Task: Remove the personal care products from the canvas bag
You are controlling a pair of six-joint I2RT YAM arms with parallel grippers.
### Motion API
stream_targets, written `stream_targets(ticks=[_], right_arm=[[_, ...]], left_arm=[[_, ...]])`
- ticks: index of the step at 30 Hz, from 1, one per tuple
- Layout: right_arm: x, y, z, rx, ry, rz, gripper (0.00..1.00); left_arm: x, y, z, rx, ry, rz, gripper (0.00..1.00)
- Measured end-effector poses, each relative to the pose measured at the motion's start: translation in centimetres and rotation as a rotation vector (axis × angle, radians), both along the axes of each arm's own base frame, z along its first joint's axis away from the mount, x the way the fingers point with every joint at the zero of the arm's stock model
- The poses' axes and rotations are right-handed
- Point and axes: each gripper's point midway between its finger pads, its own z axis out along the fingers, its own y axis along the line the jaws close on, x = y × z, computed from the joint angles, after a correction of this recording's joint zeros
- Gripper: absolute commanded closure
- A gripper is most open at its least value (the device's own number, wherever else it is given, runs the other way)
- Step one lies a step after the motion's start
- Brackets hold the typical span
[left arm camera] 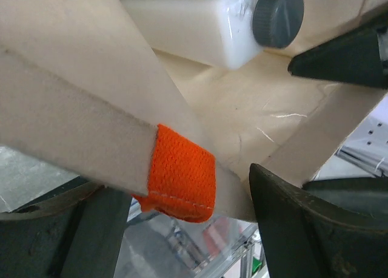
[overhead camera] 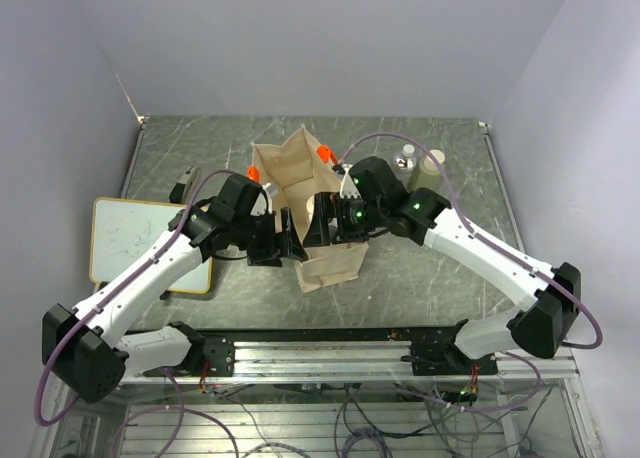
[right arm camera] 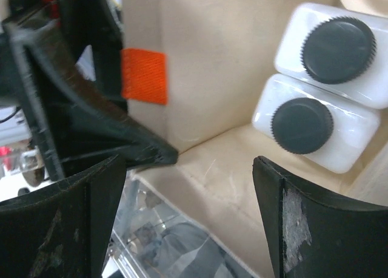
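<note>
The beige canvas bag (overhead camera: 296, 174) lies mid-table, its mouth toward the arms, orange handles (overhead camera: 252, 171) showing. Two white squarish bottles with dark caps (right arm camera: 316, 130) (right arm camera: 339, 53) lie inside it; one also shows in the left wrist view (left arm camera: 200, 29). My left gripper (overhead camera: 283, 242) is open and straddles the bag's rim by the orange handle stub (left arm camera: 180, 175); in the left wrist view the gripper (left arm camera: 188, 229) shows the rim between its fingers. My right gripper (overhead camera: 320, 224) (right arm camera: 188, 223) is open and empty at the bag's mouth, short of the bottles. A clear round bottle (overhead camera: 406, 161) and a cream bottle (overhead camera: 431, 170) stand on the table.
A flat whiteboard (overhead camera: 150, 240) lies at the left, under my left arm, with a small dark object (overhead camera: 185, 185) behind it. The two gripper heads are close together at the bag's mouth. The table's metal rail (overhead camera: 330, 350) runs along the near edge.
</note>
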Motion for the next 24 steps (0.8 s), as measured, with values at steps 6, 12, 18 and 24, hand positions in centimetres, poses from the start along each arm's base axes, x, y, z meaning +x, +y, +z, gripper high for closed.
stream_targets(ticks=[6, 12, 18, 24], right_arm=[[0.3, -1.2, -2.1, -0.061, -0.029, -0.129, 0.14], [1.2, -3.1, -3.9, -0.149, -0.043, -0.248, 0.15], [2.1, -3.4, -1.7, -0.226, -0.096, -0.269, 0.15], [4.6, -2.7, 1.9, -0.285, -0.22, -0.223, 0.15]], left_arm=[[-1.6, -0.1, -1.5, -0.016, 0.022, -0.103, 0.16], [-2.5, -0.6, -2.5, -0.055, 0.045, -0.149, 0.17], [-2.0, -0.4, -2.9, -0.02, 0.05, -0.147, 0.17], [-0.5, 0.6, -2.1, 0.061, 0.016, -0.063, 0.17]])
